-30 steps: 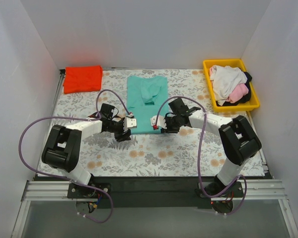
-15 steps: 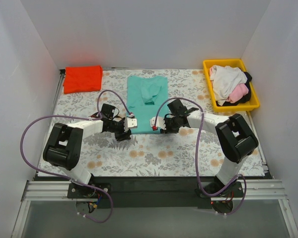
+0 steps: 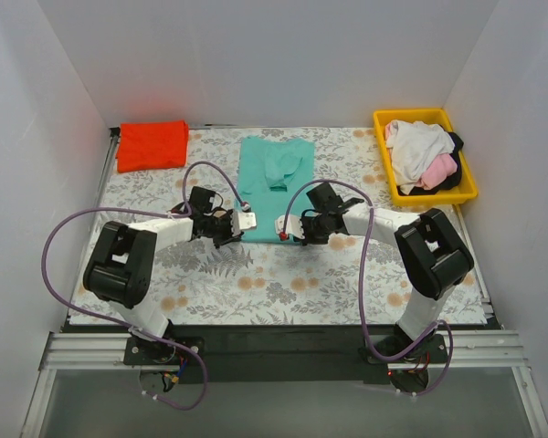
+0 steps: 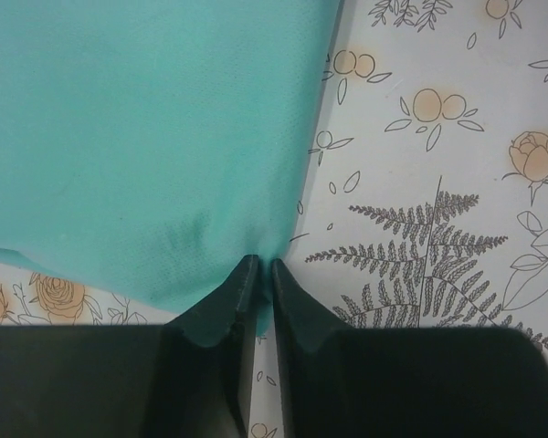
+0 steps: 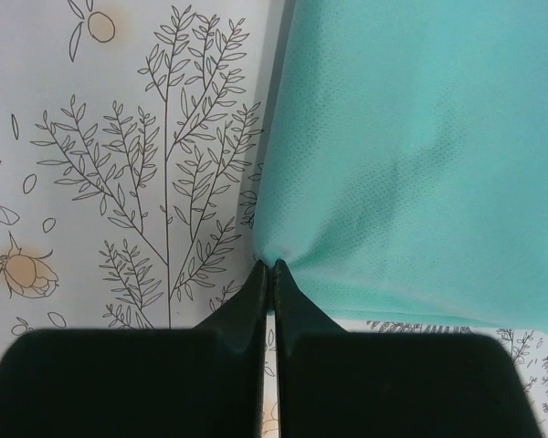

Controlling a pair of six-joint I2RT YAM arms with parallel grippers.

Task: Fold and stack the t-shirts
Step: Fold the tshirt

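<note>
The left gripper [image 4: 263, 266] and right gripper [image 5: 272, 266] have just pinched shut on the near hem corners of the teal t-shirt [image 3: 272, 187], mid-table [image 3: 283, 283]; folding toward the far edge can likely begin.

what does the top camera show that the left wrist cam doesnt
Only the top view: the folded red-orange shirt at the far left, the yellow tray of crumpled clothes, and the right gripper at a near corner of the teal shirt. Only the left wrist view: the cloth puckering where the left gripper pinches its corner. Both: the teal shirt, the left gripper and the patterned cloth.
</note>
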